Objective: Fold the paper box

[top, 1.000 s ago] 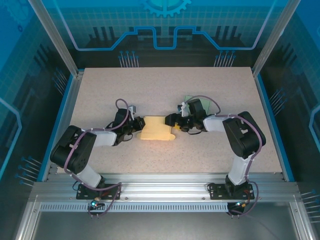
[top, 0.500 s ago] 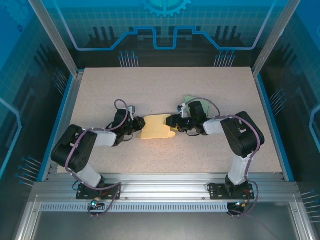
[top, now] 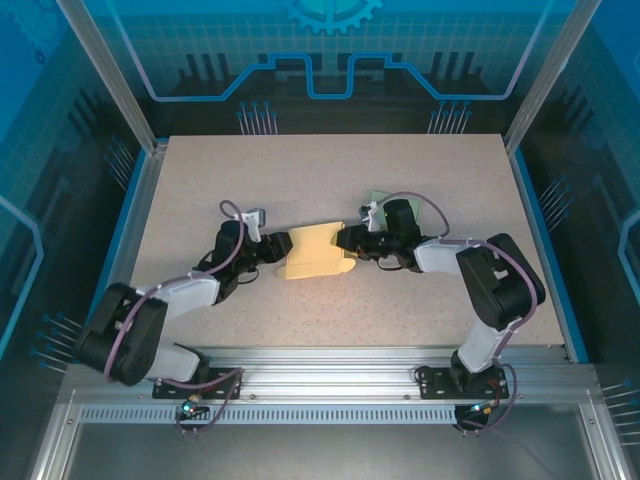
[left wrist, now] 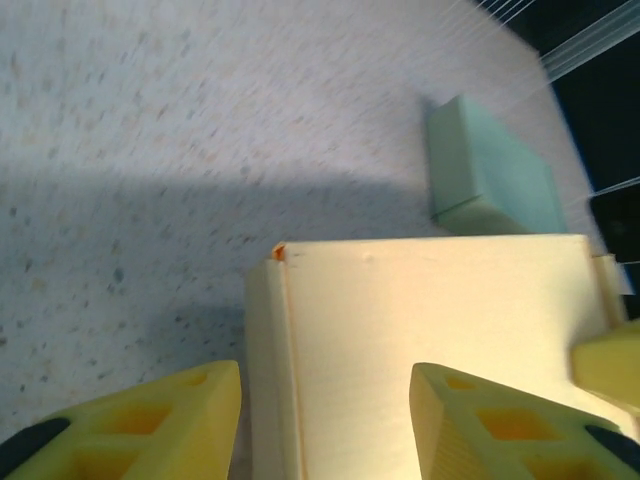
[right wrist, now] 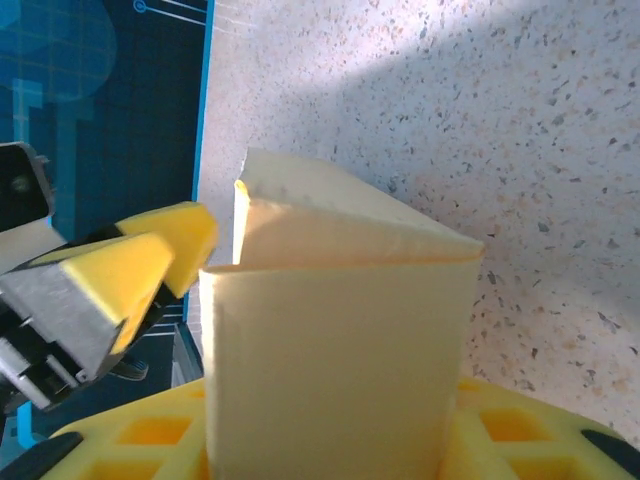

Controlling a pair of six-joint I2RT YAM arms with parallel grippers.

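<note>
My left gripper (top: pixel 272 246) has just let go, fingers apart. My right gripper (top: pixel 345 240) now clamps the pale yellow paper box (top: pixel 315 258), so it looks like the fold passes rightward.

Speckled beige desk (top: pixel 420 165). Pale green rectangular block (top: pixel 374 196) lying flat on it, between 1 and 2 o'clock of centre. Aluminium rail (top: pixel 330 358) along the 6 o'clock edge.

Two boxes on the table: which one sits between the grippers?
The pale yellow paper box, between the left gripper and the right gripper. The small green box lies apart, farther back.
</note>
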